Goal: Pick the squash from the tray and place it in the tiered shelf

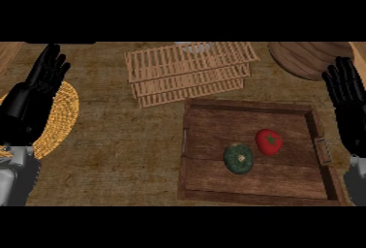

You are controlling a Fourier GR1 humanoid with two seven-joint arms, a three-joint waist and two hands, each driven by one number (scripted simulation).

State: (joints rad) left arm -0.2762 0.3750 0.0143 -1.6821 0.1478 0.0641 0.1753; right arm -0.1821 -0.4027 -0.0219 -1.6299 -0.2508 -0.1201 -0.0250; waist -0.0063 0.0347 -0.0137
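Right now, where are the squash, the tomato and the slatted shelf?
squash [238, 158], head view, middle of its green top.
tomato [268, 141], head view, centre of its red skin.
tiered shelf [187, 63], head view, slats of its top tier.

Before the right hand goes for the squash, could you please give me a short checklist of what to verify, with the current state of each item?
1. Squash lies in the tray, uncovered: ok.
2. Tomato beside the squash; whether they touch: cannot tell.
3. Right hand open, holding nothing: ok.
4. Left hand open, at the view's left, away from the tray: ok.
5. Tiered shelf stands beyond the tray, unobstructed: ok.
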